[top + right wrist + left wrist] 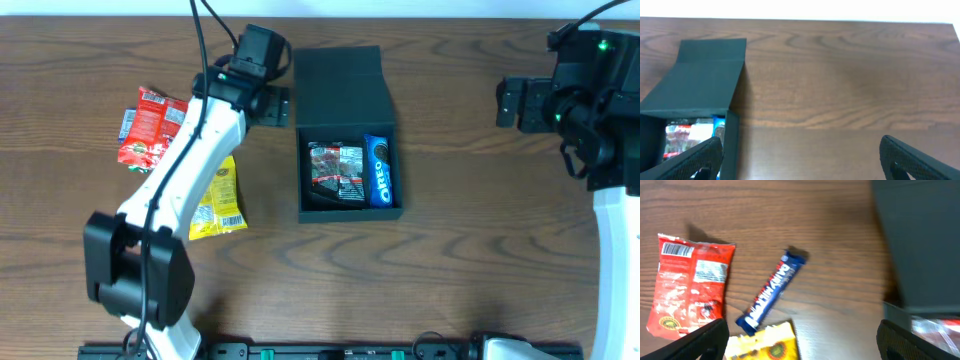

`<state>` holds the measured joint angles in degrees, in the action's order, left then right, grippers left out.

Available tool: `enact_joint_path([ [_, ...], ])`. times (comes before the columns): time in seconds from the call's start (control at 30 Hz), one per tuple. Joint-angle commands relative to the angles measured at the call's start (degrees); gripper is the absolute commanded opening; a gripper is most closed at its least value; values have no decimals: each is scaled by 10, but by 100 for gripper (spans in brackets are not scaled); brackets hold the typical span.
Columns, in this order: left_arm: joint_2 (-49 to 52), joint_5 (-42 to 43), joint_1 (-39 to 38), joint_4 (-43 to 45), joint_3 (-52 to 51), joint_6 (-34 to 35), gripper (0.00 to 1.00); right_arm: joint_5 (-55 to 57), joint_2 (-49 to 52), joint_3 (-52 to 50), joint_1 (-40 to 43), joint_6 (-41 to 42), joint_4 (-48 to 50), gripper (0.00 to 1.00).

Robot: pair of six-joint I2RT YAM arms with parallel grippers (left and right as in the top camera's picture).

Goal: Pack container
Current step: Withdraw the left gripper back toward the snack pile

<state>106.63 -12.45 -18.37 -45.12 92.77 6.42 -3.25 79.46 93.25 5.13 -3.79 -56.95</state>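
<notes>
Near the middle of the brown wood-grain surface (450, 260), the dark teal-black matte cardboard container (350, 213) is sitting open, its hinged flap lid (340, 85) lying back toward the far edge. Inside, dark glossy snack packets with red and white print (336, 172) are lying flat, and a blue Oreo packet (379, 172) is lying just beside them along the right wall. Well left of the container, a red crinkled snack packet is resting on the surface, with a yellow foil packet (222, 200) nearer the front, partly under the white left arm. The wrist view is also showing a blue Dairy Milk bar (772, 291) lying at a slant between the red and yellow packets, apart from the red one. The left fingers (700, 342) are standing spread wide with nothing between them, hovering just beside the container's left side, over bare surface. The right fingers (695, 160) are likewise spread wide and gripping nothing, hanging well to the right of the container, with the box's open lid and contents visible at the left of that wrist view.
</notes>
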Motion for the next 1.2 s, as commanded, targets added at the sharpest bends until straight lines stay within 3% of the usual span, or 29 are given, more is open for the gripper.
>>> enact_joint_path([
  [0.0,22,-8,29,12,6,-33,95,-4,11,-2,5,-31,16,99],
  [0.2,32,7,71,14,6,-14,95,-31,40,-2,5,-38,78,99],
  [0.4,32,4,127,7,6,50,95,-157,90,-2,4,-62,96,99],
  [0.87,76,-15,243,43,6,6,95,-240,130,-2,-23,-35,94,99],
  [1.17,143,-60,251,58,6,4,95,-240,130,-2,-59,2,113,99],
])
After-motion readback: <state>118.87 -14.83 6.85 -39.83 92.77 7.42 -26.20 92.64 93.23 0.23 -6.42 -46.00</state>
